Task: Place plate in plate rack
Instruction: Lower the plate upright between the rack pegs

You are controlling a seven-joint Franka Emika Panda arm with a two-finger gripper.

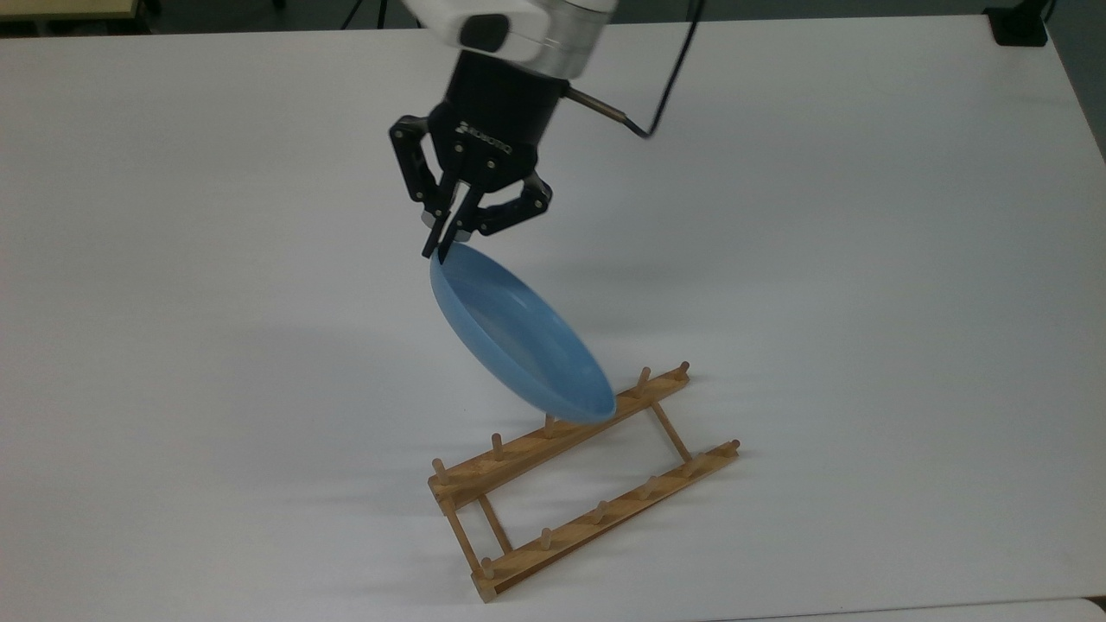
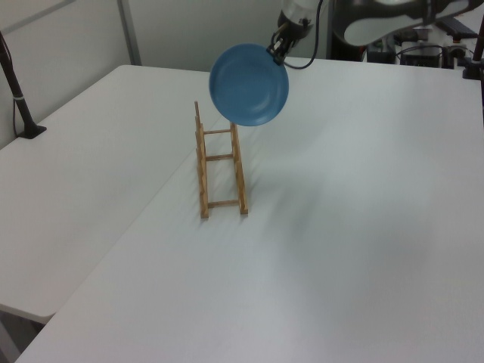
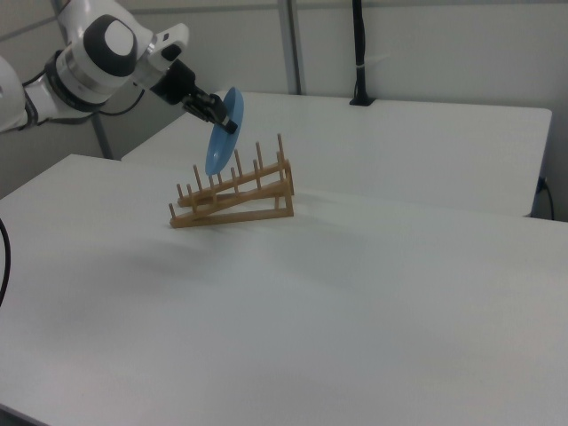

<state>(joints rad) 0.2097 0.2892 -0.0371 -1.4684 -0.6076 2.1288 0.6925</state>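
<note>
Jaws pinch plate (image 1: 518, 341) by rim, tilted, hanging above plate rack (image 1: 579, 484); slotting betw pegs still left.

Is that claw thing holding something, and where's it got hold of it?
Yes: the gripper pinches the blue plate by its upper rim, above the wooden plate rack.

The plate (image 3: 222, 131) hangs on edge above the plate rack (image 3: 234, 196), over its far end, pinched at its upper rim by the gripper (image 3: 225, 122) jaws. The rack rests on the white counter (image 3: 355, 266).
</note>
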